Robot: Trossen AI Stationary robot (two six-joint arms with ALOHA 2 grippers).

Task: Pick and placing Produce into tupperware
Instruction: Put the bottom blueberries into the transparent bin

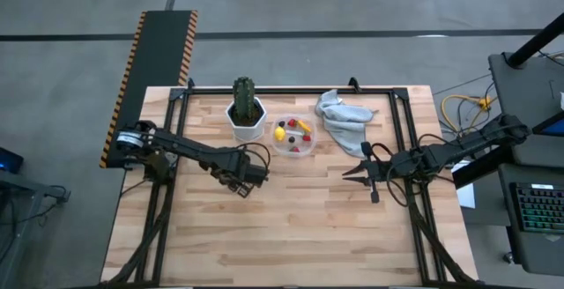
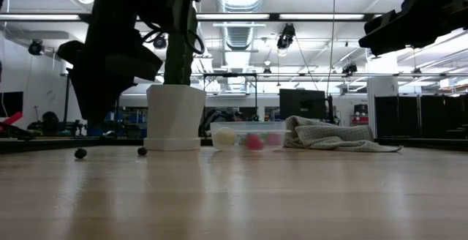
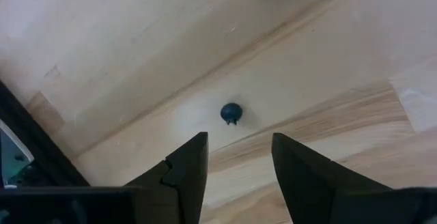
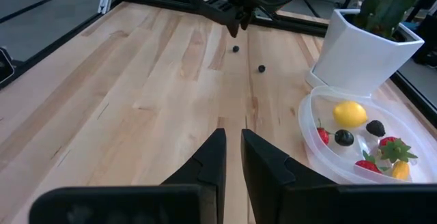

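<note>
The left claw hung released just above a dark berry on the desk. The clear tupperware, holding a lemon and red berries, sat near the far edge. The right claw waited clenched, empty.

No text, label, brand, number or sign can be read in any view. The black-and-yellow striped edging on the dark panel beside the wooden table is only a hazard pattern and bears no words.
</note>
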